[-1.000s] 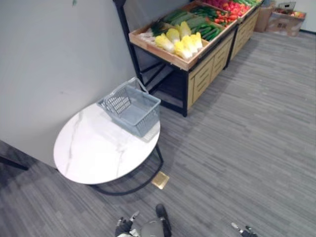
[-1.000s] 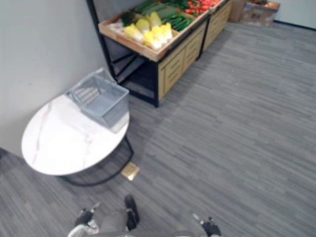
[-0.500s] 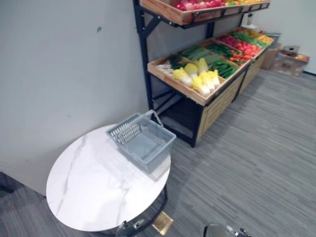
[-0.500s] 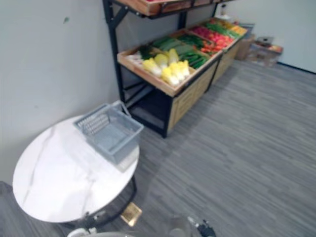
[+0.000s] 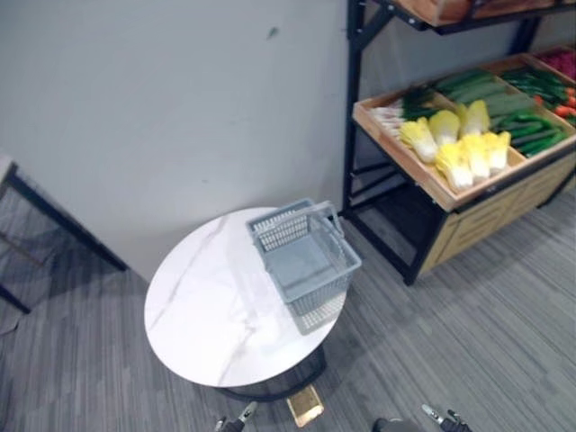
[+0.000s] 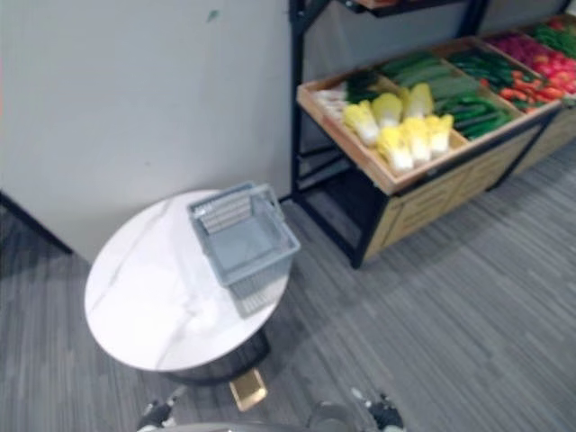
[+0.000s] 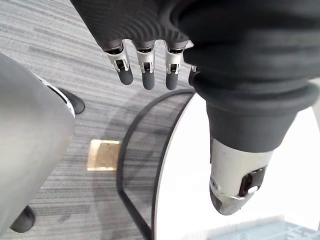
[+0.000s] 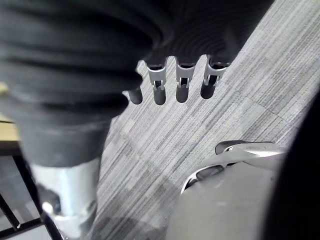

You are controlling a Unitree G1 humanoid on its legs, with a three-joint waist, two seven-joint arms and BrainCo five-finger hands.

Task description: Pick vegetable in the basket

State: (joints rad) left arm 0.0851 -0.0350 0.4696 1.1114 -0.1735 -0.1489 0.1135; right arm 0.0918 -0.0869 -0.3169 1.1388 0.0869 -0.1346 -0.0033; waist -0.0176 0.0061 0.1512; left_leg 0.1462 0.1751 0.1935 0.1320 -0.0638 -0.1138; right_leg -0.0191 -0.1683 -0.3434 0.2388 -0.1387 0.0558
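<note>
While both sets of fingers are hanging loose, neither is holding anything. On the left hand (image 7: 140, 20) the fingers (image 7: 145, 70) are dangling straight and slightly apart, the thumb (image 7: 232, 185) standing clear of them. On the right hand (image 8: 190, 30) the fingers (image 8: 182, 85) are hanging the same way, relaxed and empty, over the grey floor (image 5: 504, 342).

Both arms are hanging low. The hands are sitting on the near side of the basket (image 5: 306, 261) and well apart from it, the left one near the rim of the round white table (image 5: 207, 306) that is carrying the basket.

Task status, judged: hardly starting. The basket is sitting empty. Nothing is being gripped or carried. Pale yellow cabbages (image 5: 459, 148) are lying in the wooden shelf tray (image 5: 423, 184), beyond the basket and to its right, well apart from it. Green cucumbers (image 5: 531, 126) are lying further right again.

Everything is remaining to do: closing on the shelf, taking hold of a vegetable, bringing it back and setting it inside the basket.
</note>
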